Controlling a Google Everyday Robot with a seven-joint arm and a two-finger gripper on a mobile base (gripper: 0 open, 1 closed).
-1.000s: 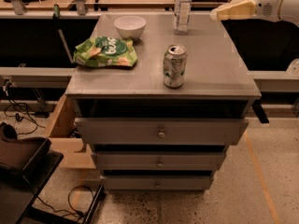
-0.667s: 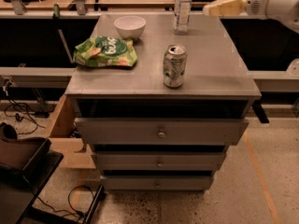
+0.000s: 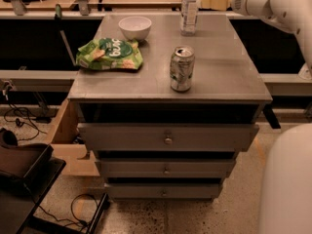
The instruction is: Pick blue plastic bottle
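- The gripper point(image 3: 203, 2) is hanging in the upper right of the frame, level with the back edge of the cabinet top and pointing left. Whether it is apart or together cannot be told.
- Its tip is sitting just beside the right side of the blue plastic bottle point(image 3: 189, 9); whether they are touching cannot be told.
- The bottle is standing upright at the back of the cabinet top point(image 3: 222, 67), at the top centre of the frame.
- The white arm point(image 3: 273, 1) is reaching in from the upper right corner.
- A drink can point(image 3: 182, 68) is standing upright nearer the front edge, well apart from the bottle.
- A white bowl point(image 3: 135, 27) is resting left of the bottle.
- A green snack bag point(image 3: 110, 54) is lying just in front of the bowl.
- Three drawers point(image 3: 168, 138) are showing below.
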